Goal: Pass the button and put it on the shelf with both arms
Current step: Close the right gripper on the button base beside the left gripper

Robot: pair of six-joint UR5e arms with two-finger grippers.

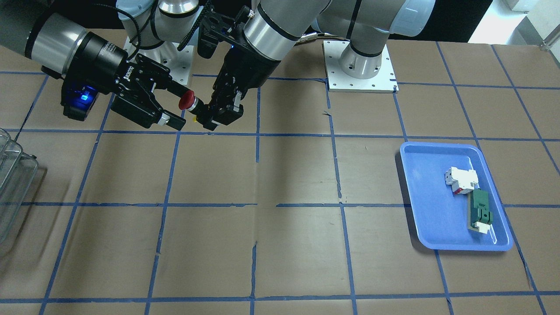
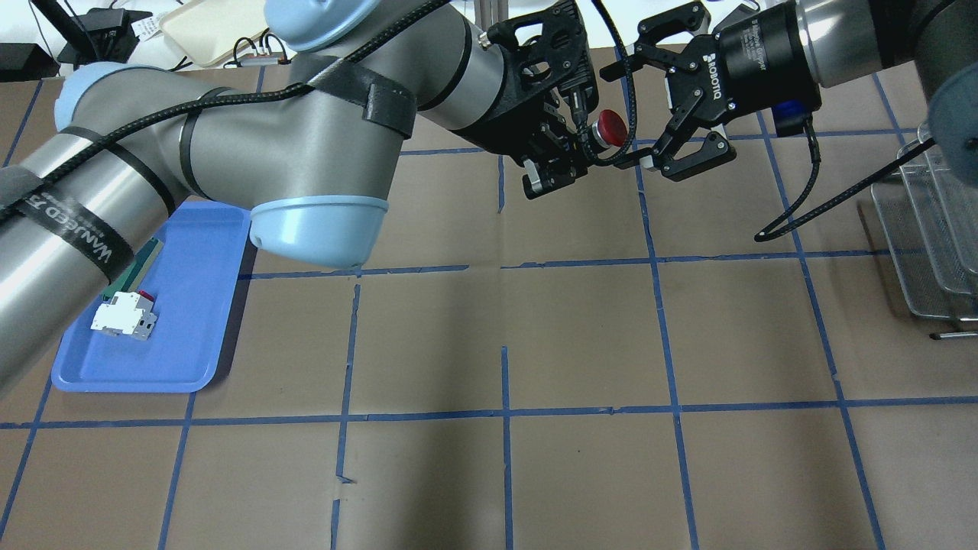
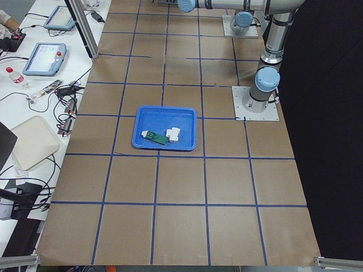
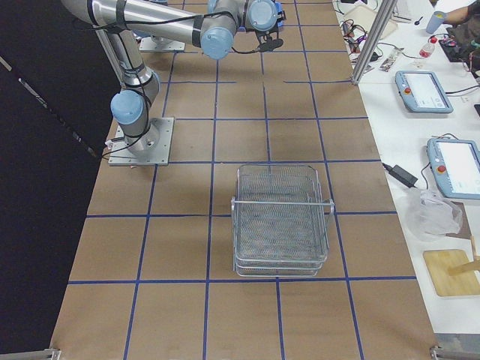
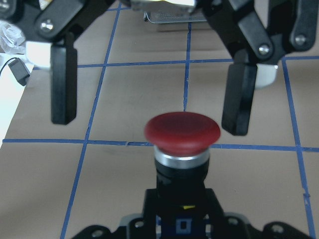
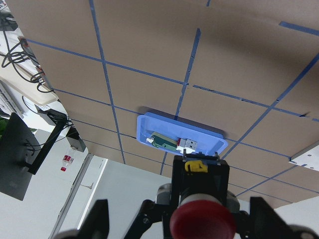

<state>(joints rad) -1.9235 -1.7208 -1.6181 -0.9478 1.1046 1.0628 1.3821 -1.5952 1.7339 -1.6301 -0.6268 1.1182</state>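
The button [image 1: 189, 102] has a red mushroom head and a black-and-silver body, and is held in the air above the table. My left gripper [image 1: 204, 114] is shut on its body. My right gripper [image 1: 181, 109] is open, with a finger on each side of the red head, not touching it. The overhead view shows the same: the button [image 2: 609, 126] sits between the left gripper [image 2: 584, 145] and the right gripper [image 2: 625, 118]. In the left wrist view the button [image 5: 182, 132] stands between the right gripper's fingers [image 5: 64, 84]. The wire-mesh shelf [image 4: 281, 217] stands empty on the table at the robot's right.
A blue tray [image 1: 455, 197] on the robot's left side holds a white block with red marks [image 1: 460, 180] and a green flat part [image 1: 480, 212]. The shelf's edge [image 1: 13, 175] shows at the front view's left. Brown table with blue tape lines.
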